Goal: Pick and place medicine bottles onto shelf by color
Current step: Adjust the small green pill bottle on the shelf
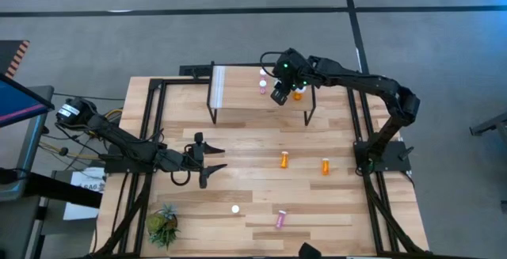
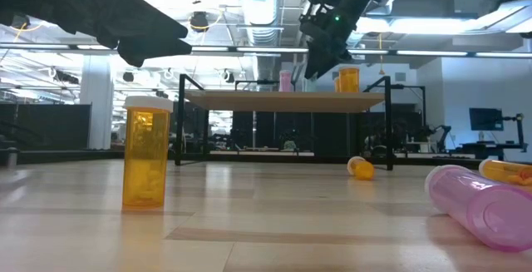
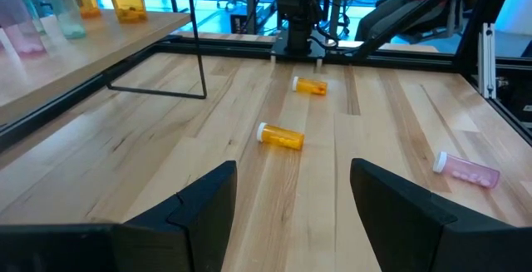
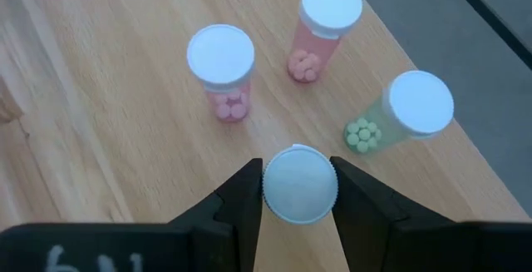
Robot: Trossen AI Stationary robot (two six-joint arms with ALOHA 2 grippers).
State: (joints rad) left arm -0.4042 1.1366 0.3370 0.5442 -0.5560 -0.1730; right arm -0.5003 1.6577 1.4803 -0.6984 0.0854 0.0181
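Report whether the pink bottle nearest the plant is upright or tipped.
Tipped: the pink bottle lies on its side on the table, cap end level with body.

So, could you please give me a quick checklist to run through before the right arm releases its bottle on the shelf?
1. Right gripper grips a white-capped bottle by the cap: ok.
2. Held bottle is over the shelf: ok.
3. Bottle base resting on the board: cannot tell.
4. Clear of two pink bottles and teal bottle: ok.
5. Orange bottle standing on shelf: ok.
6. Left gripper open, away from the shelf: ok.
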